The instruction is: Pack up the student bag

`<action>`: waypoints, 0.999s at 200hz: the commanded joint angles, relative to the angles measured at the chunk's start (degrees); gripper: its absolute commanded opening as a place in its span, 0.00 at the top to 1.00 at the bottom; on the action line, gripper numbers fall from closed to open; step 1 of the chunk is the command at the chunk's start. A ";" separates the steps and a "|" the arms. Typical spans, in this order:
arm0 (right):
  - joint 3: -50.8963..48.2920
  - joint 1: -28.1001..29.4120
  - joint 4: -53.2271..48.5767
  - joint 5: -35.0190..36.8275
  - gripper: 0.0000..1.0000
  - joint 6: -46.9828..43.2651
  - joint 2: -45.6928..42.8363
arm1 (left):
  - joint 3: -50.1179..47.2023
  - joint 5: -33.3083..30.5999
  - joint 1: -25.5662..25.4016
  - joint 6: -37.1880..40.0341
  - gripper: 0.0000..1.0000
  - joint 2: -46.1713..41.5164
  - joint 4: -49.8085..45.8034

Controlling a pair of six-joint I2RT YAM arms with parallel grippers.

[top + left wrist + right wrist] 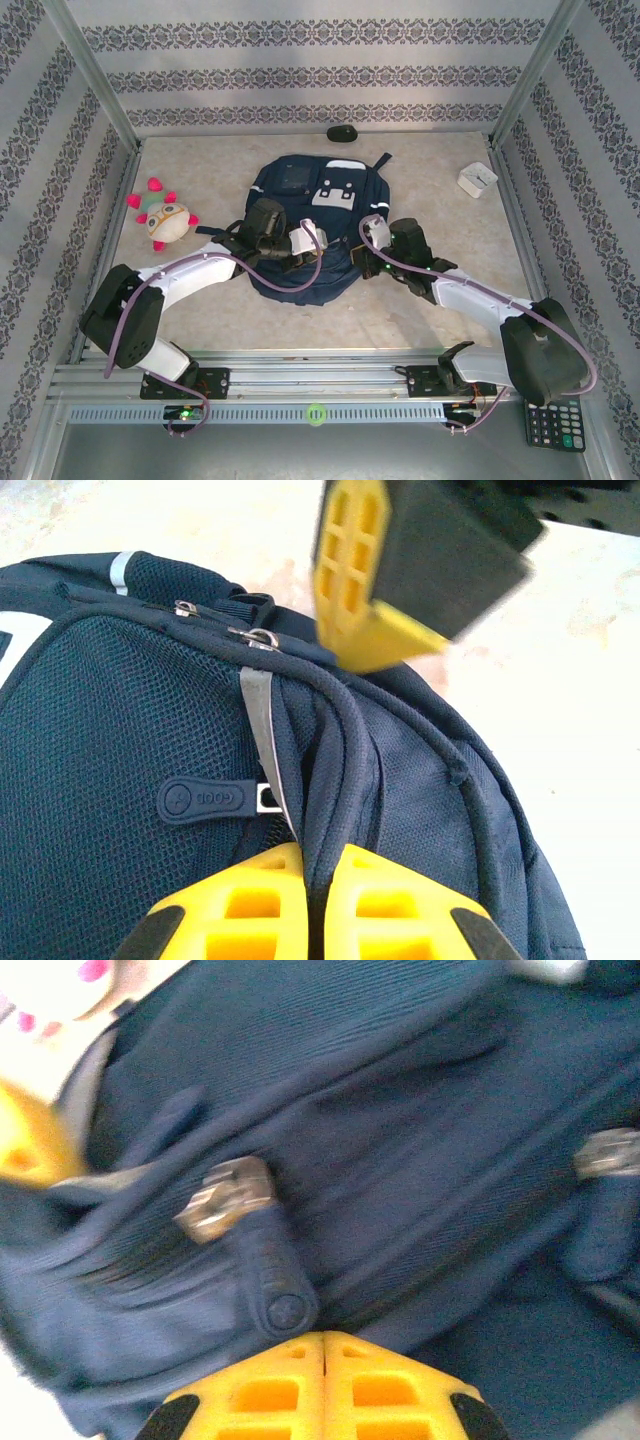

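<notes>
Operator: Closest to me on the overhead feed is the mounting rail (320, 375) with both arm bases. A green ring (317, 412) sits on it, and a calculator (555, 425) lies by the right base at the near right corner.

Desk: Any room past that?

Operator: I see a bare strip of table (380, 325) between the rail and the student bag (300, 205). There's more bare top to the bag's right, out to a small white box (477, 180) near the far right post. The left is tighter: a plush toy (165, 220) lies near the side frame, close beside my left arm (200, 270).

Desk: How does the bag lie?

Operator: It's flat in the middle of the table, patched front up. Its long axis runs near to far, with the rounded end pointing at the bases. A dark strap (383, 160) pokes out at the far right corner.

Desk: And the jaws?

Operator: My left gripper (315, 865) is clamped on a ridge of the bag's fabric, with piping running down between the yellow fingers. My right gripper (325, 1345) has its jaws pressed together against the bag, and a rubber zipper pull (280, 1295) is just beside the tips. I can't tell whether it pinches anything.

Desk: Anything at the far edge?

Operator: A small dark object (342, 132) lies there, apart from the bag.
</notes>
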 commanded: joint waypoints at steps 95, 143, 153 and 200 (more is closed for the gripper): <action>13.83 -4.95 -23.36 5.68 0.36 17.03 -9.04 | 7.46 -21.19 1.40 -27.82 0.12 -6.57 -9.04; 15.53 2.93 -30.97 13.97 0.21 31.95 -9.72 | 14.75 -31.07 10.37 -54.96 0.11 -7.18 -31.94; 15.16 3.09 -29.64 13.78 0.21 33.55 -7.49 | 12.68 -27.85 13.34 -58.63 0.11 -7.15 -31.37; 18.45 2.57 -22.28 6.89 0.20 32.60 7.36 | 4.06 -20.79 18.51 -63.42 0.11 -2.69 -17.24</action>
